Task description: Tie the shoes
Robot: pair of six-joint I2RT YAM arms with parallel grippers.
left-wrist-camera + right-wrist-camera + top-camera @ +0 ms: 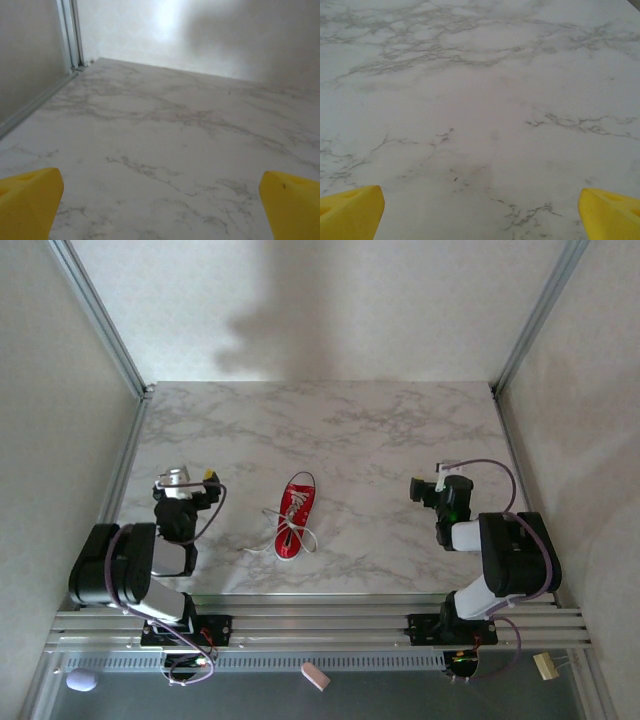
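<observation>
— Where was the red shoe (293, 518)?

— On the marble worktop (330, 420), between the two claws: to the right of the left claw (160, 210) and to the left of the right claw (480, 212). It sat clear of both, somewhat nearer the left one, and neither touched it.

— Which way did it lie?

— On its sole, lengthwise away from the arms and tilted slightly, its far end about level with both claws and its near end further back towards the arm bases.

— And the white laces (298, 537)?

— Loose. They splayed out over the near half of the shoe and onto the worktop on either side, with one end trailing off towards the left claw's side.

— How did the left claw stand?

— Spread wide apart with nothing between its jaws. From its wrist camera, one yellow fingertip (27, 202) sat in each lower corner, with bare marble ahead and a metal frame post by the wall to the claw's left.

— The right claw?

— The same: gaping wide and holding nothing. Its yellow fingertips (612, 212) sat at the two lower corners of its wrist view, above veined marble that ran on ahead of it.
</observation>
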